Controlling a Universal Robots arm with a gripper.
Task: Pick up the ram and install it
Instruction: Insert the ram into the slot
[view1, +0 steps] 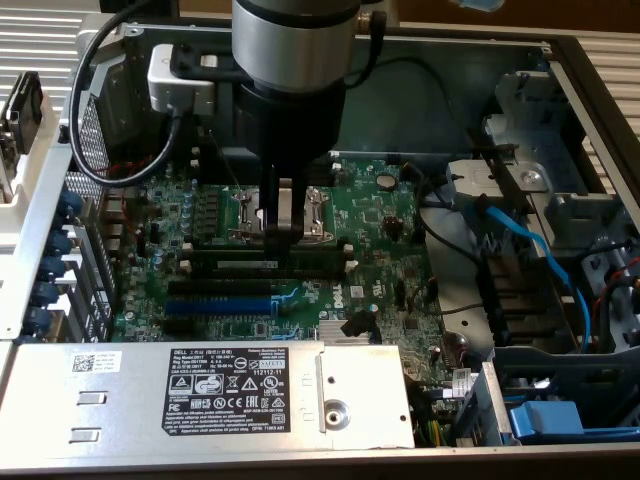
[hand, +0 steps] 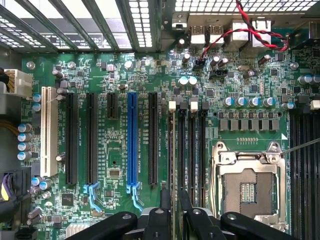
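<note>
pincer (view1: 280, 235): black and blunt-tipped, on a grey and black round arm; it comes straight down onto the memory slots and straddles the ram's top edge. I cannot tell whether it is clamped on the ram or loose around it.
ram (view1: 240, 263): a long, thin, dark green stick. It stands on edge along the slot farthest from the socket, and in the wrist view it is a narrow strip (hand: 172, 150) running up from the pincer (hand: 174, 200).
slots (hand: 193, 150): straight black plastic, side by side, with white end clips.
socket (hand: 248, 187): a square, shiny metal frame around a dark pin field, just beside the slots.
blue slot (hand: 132, 140): long glossy plastic, on the other side of the ram, apart from it.
board (hand: 115, 80): flat green, crowded with small silver capacitors and chips.
case (view1: 450, 70): open grey sheet metal around the board.
box (view1: 120, 400): grey metal with a black label, at the board's edge.
</note>
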